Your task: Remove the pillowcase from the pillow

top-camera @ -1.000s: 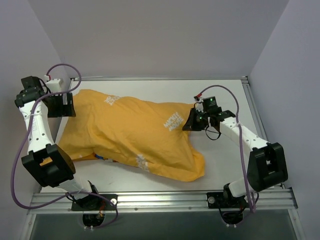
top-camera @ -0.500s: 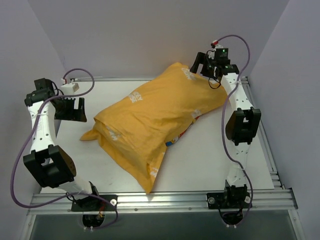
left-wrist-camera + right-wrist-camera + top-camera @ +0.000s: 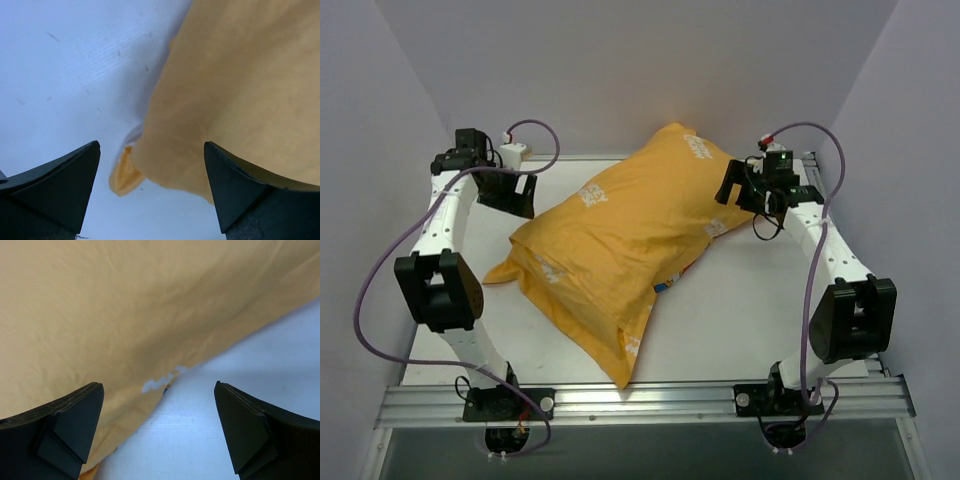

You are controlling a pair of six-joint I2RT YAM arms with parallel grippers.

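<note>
The orange-yellow pillowcase (image 3: 620, 240) lies plump and diagonal on the table, from the back right to a pointed corner at the front. White lettering shows on its top. The pillow is hidden inside it but for a colourful bit peeking out at the front-right edge. My left gripper (image 3: 508, 192) hovers open beside the case's back-left edge. In the left wrist view the left gripper (image 3: 151, 147) has the pillowcase (image 3: 240, 90) and a folded corner of it between and beyond its jaws, untouched. My right gripper (image 3: 732, 187) is open at the case's back-right end. The right wrist view shows the right gripper (image 3: 159, 386) over the edge of the pillowcase (image 3: 125, 305), holding nothing.
The white table (image 3: 750, 300) is bordered by grey walls at the back and both sides. A metal rail (image 3: 640, 400) runs along the front edge by the arm bases. Purple cables loop off both arms.
The right gripper, shut on the case's right end a second ago, carried it up to the back right, then opened and is now higher than before. The case now lies bunched diagonally. The left arm moved back toward it.
</note>
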